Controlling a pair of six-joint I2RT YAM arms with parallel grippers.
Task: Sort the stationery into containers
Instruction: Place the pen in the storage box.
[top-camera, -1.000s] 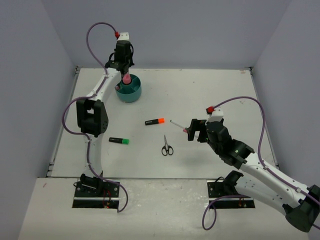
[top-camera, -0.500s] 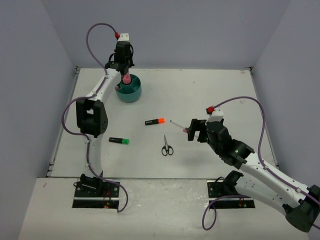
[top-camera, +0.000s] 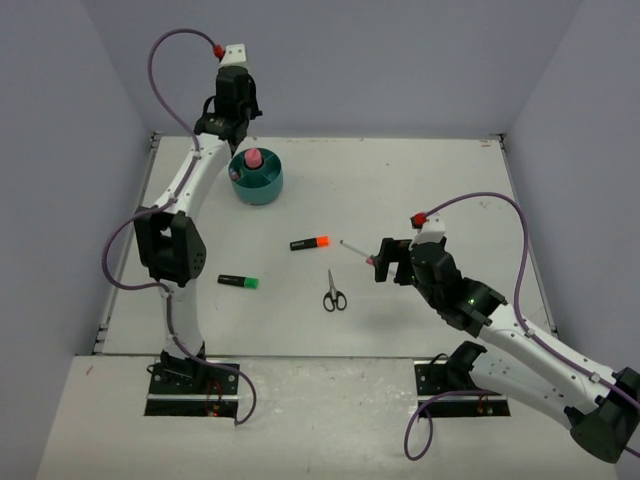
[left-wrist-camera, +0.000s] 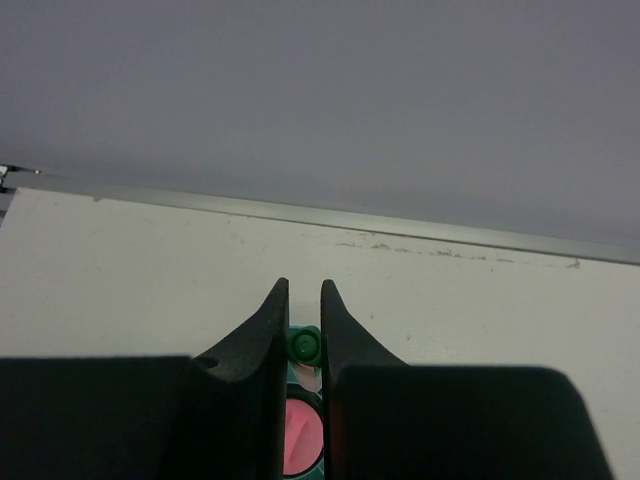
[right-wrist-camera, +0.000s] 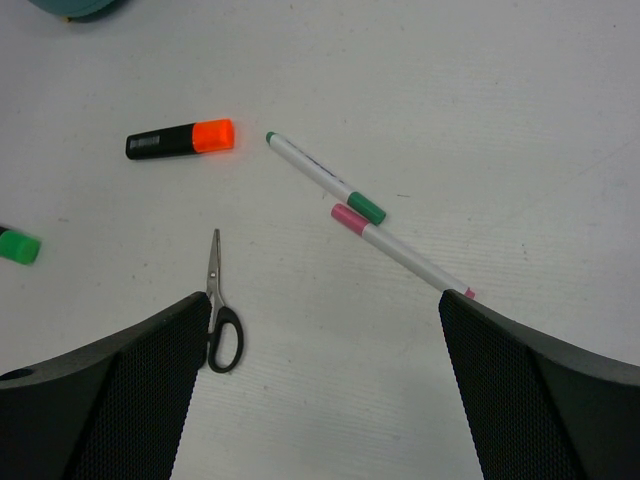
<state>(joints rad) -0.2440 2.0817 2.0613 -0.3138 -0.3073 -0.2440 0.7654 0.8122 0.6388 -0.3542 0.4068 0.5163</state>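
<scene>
The round teal organiser (top-camera: 262, 190) stands at the back left with a pink tube (top-camera: 253, 158) upright in it. My left gripper (top-camera: 236, 130) hangs above its far rim, shut and holding a green-ended pen. In the left wrist view the narrow slit of that gripper (left-wrist-camera: 303, 300) shows a green cap (left-wrist-camera: 304, 345) and the pink tube (left-wrist-camera: 303, 440) below. An orange-capped highlighter (top-camera: 310, 243), a green-capped highlighter (top-camera: 238, 281), scissors (top-camera: 334, 293) and two thin white pens (right-wrist-camera: 325, 178) (right-wrist-camera: 400, 250) lie on the table. My right gripper (top-camera: 380, 262) hovers open over the pens, also seen wide apart as the gripper (right-wrist-camera: 322, 300).
White table bounded by grey walls at the back and both sides. The scissors (right-wrist-camera: 218, 315) lie beside my right gripper's left finger (right-wrist-camera: 110, 390). The pink-capped pen runs under the right finger (right-wrist-camera: 540, 390). The organiser's edge (right-wrist-camera: 75, 8) shows at the top left.
My left gripper has risen straight up off the pink tube, which stays standing in the organiser. The right arm has not moved.
</scene>
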